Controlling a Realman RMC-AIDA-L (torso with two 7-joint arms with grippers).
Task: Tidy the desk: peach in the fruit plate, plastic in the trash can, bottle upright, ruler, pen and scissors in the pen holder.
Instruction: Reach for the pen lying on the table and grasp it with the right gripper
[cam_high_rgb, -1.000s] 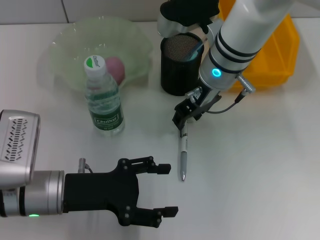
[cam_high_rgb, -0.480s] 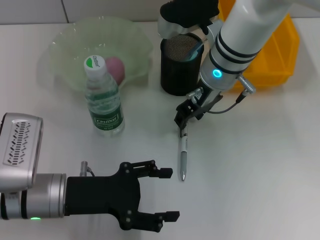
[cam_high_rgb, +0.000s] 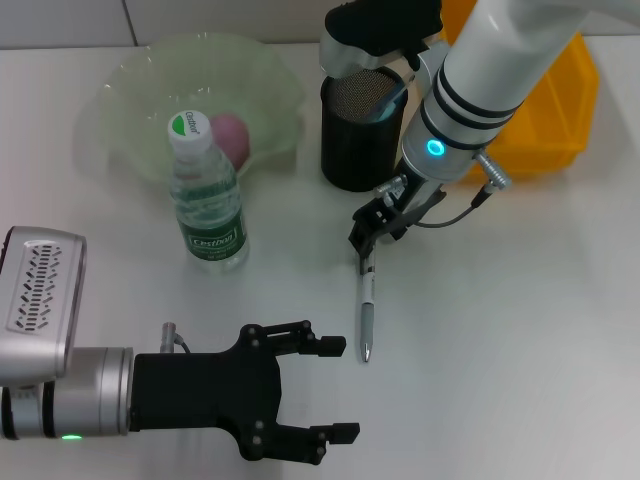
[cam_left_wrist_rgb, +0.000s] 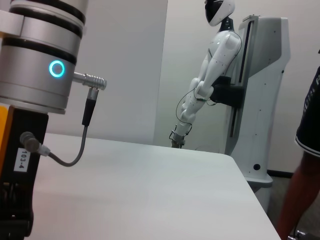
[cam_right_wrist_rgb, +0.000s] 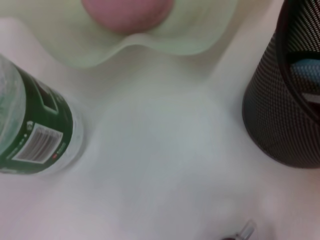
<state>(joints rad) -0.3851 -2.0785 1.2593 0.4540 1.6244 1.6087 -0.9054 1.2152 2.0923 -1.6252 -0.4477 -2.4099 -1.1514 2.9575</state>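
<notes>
A silver pen (cam_high_rgb: 366, 312) lies on the white table in front of the black mesh pen holder (cam_high_rgb: 360, 130). My right gripper (cam_high_rgb: 368, 238) is at the pen's upper end and is part open around it, with the pen resting on the table. A sliver of the pen's end shows in the right wrist view (cam_right_wrist_rgb: 244, 231). My left gripper (cam_high_rgb: 343, 389) is open and empty, low at the front left. The bottle (cam_high_rgb: 208, 200) stands upright. The peach (cam_high_rgb: 230, 135) lies in the pale green fruit plate (cam_high_rgb: 130, 90). Something blue is inside the holder.
A yellow bin (cam_high_rgb: 555, 110) stands at the back right behind my right arm. The right wrist view shows the bottle (cam_right_wrist_rgb: 35, 135), the plate (cam_right_wrist_rgb: 190, 40) and the holder (cam_right_wrist_rgb: 285, 115) close by. A white humanoid robot (cam_left_wrist_rgb: 210, 75) stands beyond the table.
My left gripper has shifted a little to the right and nearer the front edge. My right gripper has stayed about as open as before at the pen's upper end. The pen has not moved.
</notes>
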